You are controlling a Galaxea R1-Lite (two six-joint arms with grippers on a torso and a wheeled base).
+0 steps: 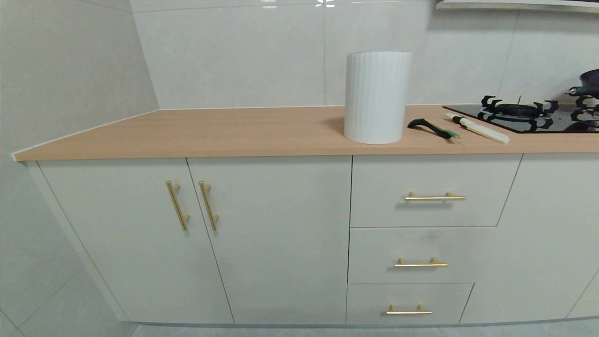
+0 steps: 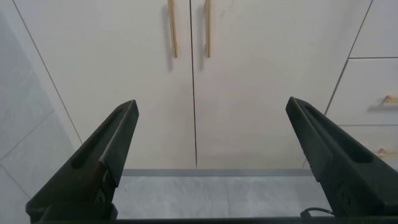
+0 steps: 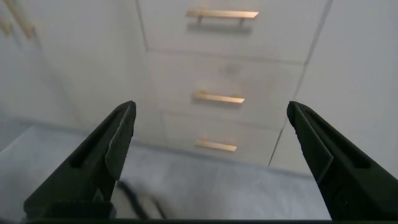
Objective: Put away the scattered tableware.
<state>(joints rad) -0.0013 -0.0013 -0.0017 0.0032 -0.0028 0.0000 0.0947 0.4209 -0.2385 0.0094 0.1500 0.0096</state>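
A light wooden countertop point(image 1: 210, 135) carries a tall white ribbed cylindrical holder point(image 1: 376, 96), a black-handled green-tipped utensil point(image 1: 430, 126) and a cream knife point(image 1: 477, 128).

Dark pot point(image 1: 589, 80) and gas hob point(image 1: 524, 122) — cut off at right edge; black-handled utensil point(image 1: 427, 125) — green tip too small to tell.

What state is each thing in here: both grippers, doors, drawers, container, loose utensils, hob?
left gripper, open, empty
right gripper, open, empty
cabinet doors, both shut
drawers, all three shut
white ribbed container, upright on the countertop
black-handled utensil, lying flat beside the container
white knife, lying flat by the hob's edge
gas hob, no flame visible
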